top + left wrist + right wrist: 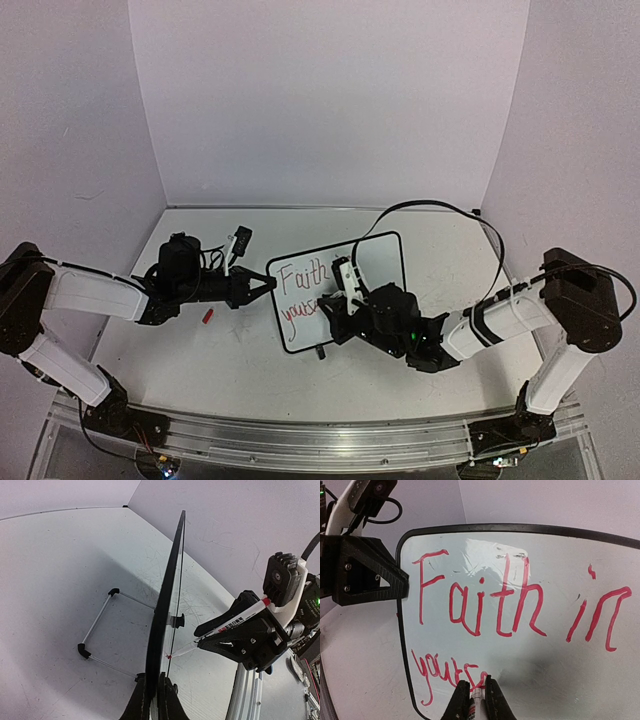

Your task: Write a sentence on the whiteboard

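At mid-table from above, the whiteboard (385, 262) stands propped, its left edge pinched by the left gripper (268, 287). Left wrist: the right gripper (215, 639) clasps a red marker (235, 622), tip on the board. Right wrist: red writing (475, 605) reads "Faith in" above an unfinished word.

Table (180, 370): you are looking at a big white table, and it is showing lots of thin scratches.
Little red thing (208, 315): it is lying on the table, over on your left side. It is looking too small for you to tell what it is.
Walls (330, 100): plain pale walls are standing behind the table and along both sides.
Metal rail (300, 442): a shiny silver rail is running along the near edge of the table.
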Robot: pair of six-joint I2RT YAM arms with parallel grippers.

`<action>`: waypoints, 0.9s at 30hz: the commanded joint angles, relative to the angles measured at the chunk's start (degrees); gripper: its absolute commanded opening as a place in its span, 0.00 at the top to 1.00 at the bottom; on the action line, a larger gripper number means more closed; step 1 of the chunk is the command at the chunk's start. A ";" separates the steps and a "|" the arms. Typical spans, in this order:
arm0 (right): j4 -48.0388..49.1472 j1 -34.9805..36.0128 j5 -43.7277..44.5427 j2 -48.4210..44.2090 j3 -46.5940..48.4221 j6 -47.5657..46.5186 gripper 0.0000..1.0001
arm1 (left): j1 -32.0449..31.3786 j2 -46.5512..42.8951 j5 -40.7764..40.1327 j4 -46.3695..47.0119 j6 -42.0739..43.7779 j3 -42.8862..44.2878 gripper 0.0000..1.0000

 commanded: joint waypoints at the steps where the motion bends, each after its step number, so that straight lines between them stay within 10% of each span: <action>1: -3.50 -0.55 4.10 0.26 -0.81 0.22 1.00 | 0.08 -1.63 -0.86 -0.32 2.28 0.34 1.00; 27: 5.99 -1.11 -2.89 -5.17 -1.16 -6.52 1.00 | 0.05 -1.28 -0.52 -0.66 2.19 0.92 1.00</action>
